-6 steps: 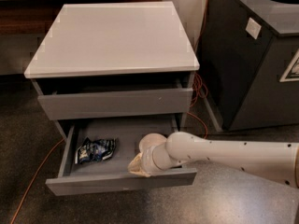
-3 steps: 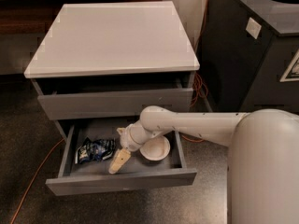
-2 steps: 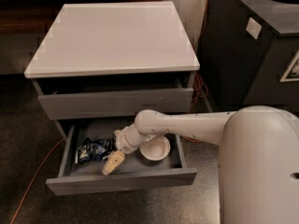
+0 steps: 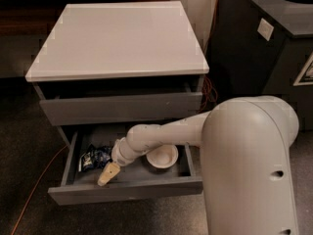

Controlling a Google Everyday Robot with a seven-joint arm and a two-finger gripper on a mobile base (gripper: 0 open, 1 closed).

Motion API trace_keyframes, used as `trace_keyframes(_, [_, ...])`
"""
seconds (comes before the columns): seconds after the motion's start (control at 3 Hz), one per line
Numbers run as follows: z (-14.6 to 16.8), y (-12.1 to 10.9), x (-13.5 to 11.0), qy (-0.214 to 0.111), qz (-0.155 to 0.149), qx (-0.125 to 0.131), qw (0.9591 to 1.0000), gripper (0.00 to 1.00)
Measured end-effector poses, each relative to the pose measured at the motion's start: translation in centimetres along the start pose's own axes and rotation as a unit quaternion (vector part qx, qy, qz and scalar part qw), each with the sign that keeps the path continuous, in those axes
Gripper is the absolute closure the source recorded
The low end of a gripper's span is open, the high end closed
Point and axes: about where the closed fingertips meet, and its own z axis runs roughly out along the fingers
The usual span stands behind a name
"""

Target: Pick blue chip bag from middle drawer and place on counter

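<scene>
The middle drawer (image 4: 122,192) of the grey cabinet is pulled out. The blue chip bag (image 4: 94,157), dark blue and crumpled, lies in its left part. My gripper (image 4: 108,175) reaches down into the drawer from the right, its cream tip just right of and in front of the bag, close to it. The counter (image 4: 120,35), the light-grey top slab of the cabinet, lies above. My large white arm (image 4: 249,165) fills the lower right and hides the drawer's right end.
An off-white bowl (image 4: 163,156) sits in the drawer right of my gripper. The upper drawer front (image 4: 120,107) overhangs the back of the open drawer. A black bin (image 4: 274,38) with a round hole stands at the right. An orange cable (image 4: 34,190) runs over the floor.
My arm has swung from the drawer's right front leftward across the bowl, and the gripper has come near the chip bag. The bag and bowl have not moved.
</scene>
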Motion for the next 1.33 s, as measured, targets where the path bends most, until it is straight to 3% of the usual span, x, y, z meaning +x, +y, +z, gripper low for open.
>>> trace_keyframes(0.33, [0.2, -0.2, -0.4, -0.006, 0.002, 0.001, 1.0000, 0.00])
trace_keyframes(1.33, [7.3, -3.5, -2.0, -0.049, 0.039, -0.007, 0.9980, 0.00])
